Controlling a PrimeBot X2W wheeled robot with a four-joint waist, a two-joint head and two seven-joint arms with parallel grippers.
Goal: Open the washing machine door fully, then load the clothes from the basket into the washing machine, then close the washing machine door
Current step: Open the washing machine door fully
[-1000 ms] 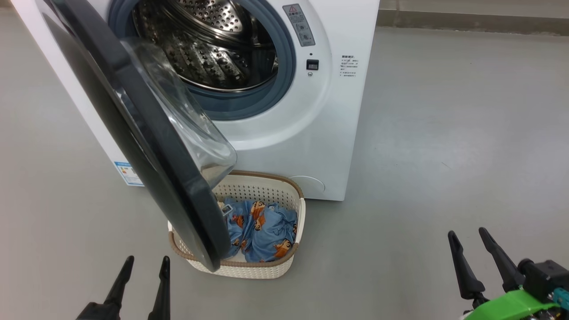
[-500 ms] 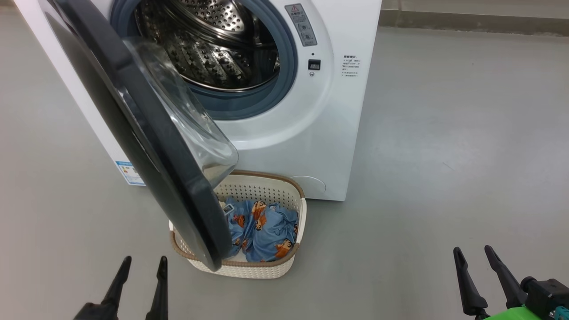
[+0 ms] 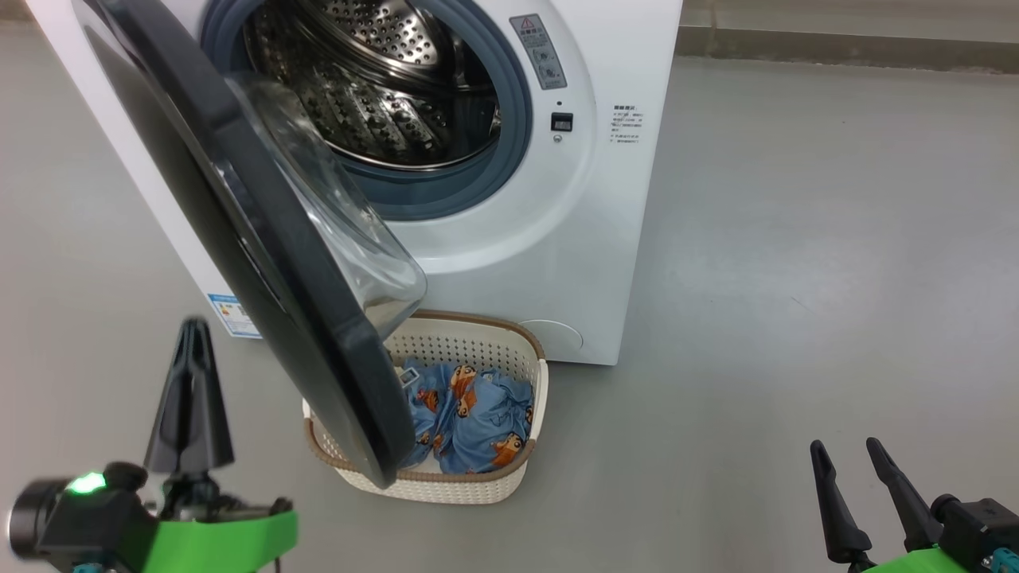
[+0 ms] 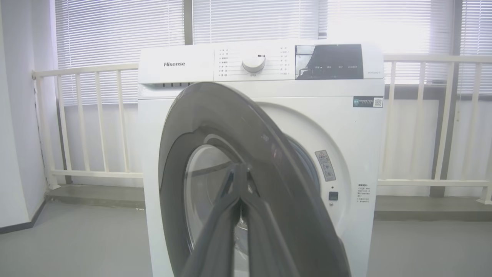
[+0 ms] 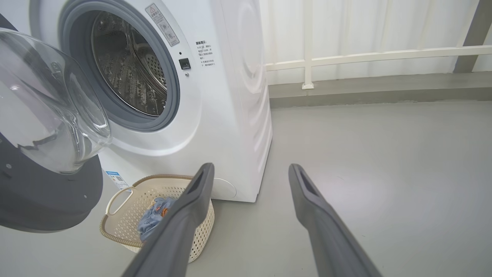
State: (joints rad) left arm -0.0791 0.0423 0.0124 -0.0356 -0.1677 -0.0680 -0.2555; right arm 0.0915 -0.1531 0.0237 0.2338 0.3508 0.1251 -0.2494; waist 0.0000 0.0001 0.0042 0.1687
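Observation:
The white washing machine (image 3: 589,239) stands at the top with its steel drum (image 3: 374,87) exposed. The washing machine door (image 3: 318,318) hangs partly open, its black rim and glass bowl swung out over the basket (image 3: 446,487). The light blue printed clothes (image 3: 478,414) lie in the basket, half hidden by the door. My left gripper (image 3: 191,328) is shut and empty, raised left of the door; in the left wrist view its fingers (image 4: 239,169) point at the door's outer face (image 4: 215,115). My right gripper (image 3: 844,446) stands open low at the right, far from the basket (image 5: 115,231).
Grey floor (image 3: 796,278) stretches to the right of the machine. A raised ledge (image 5: 365,88) with a white railing (image 4: 84,115) and window blinds runs behind the machine. A blue label sticker (image 3: 231,314) sits low on the machine's left side.
My left gripper has risen higher in the head view and its fingers have closed together. The right gripper has dropped slightly. Door, basket and clothes have not moved.

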